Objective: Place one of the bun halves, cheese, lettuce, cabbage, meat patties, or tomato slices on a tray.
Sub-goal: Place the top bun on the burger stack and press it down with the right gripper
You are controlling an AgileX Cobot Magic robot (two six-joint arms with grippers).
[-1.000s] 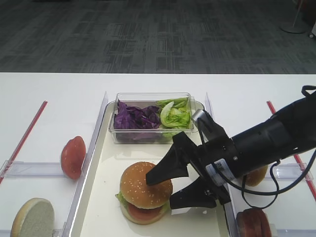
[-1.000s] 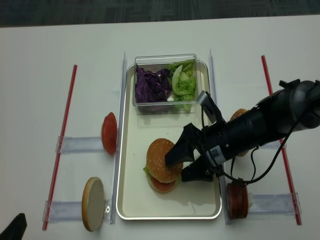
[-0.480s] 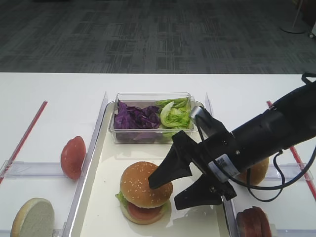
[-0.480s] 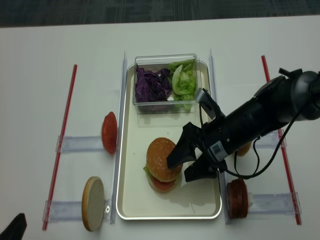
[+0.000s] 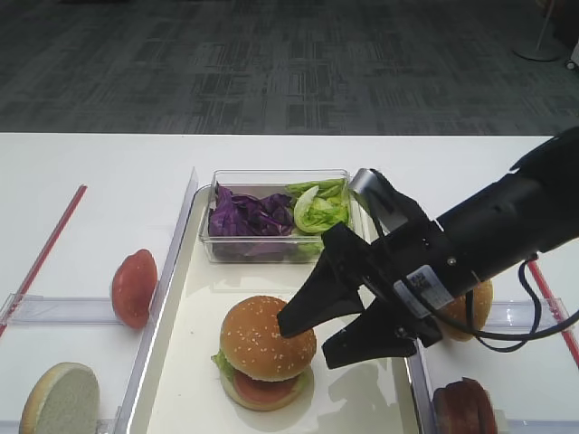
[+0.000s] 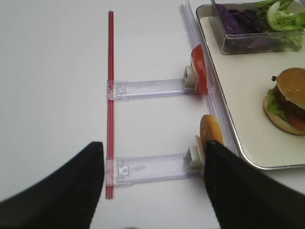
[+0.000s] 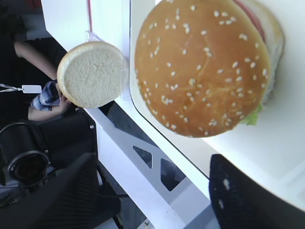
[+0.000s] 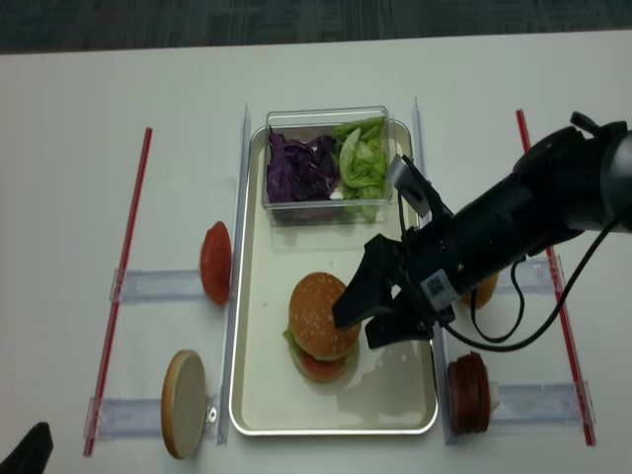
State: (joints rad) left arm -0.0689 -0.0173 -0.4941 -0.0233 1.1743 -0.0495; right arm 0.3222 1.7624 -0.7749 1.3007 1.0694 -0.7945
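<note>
A sesame-seeded bun top [image 5: 267,336] caps a stacked burger on the cream tray [image 5: 194,362], with a tomato slice [image 5: 262,391] and a lettuce fringe showing under it. My right gripper [image 5: 308,344] hovers open just right of the bun and above it, with nothing between its fingers. In the right wrist view the bun top [image 7: 200,62] lies ahead of the spread right gripper [image 7: 150,200]. My left gripper [image 6: 153,148] stands open and empty over the bare table left of the tray. Cabbage [image 5: 244,215] and lettuce [image 5: 321,212] fill the clear tub.
A tomato slice [image 5: 134,287] and a pale bun half [image 5: 61,400] stand on clear holders left of the tray. Meat patties [image 5: 463,407] and a second sesame bun [image 5: 475,307] sit on holders at the right, partly behind my right arm. Red strips mark both outer sides.
My right gripper has risen and drawn slightly back to the right from the burger. The bun top has stayed on the stack.
</note>
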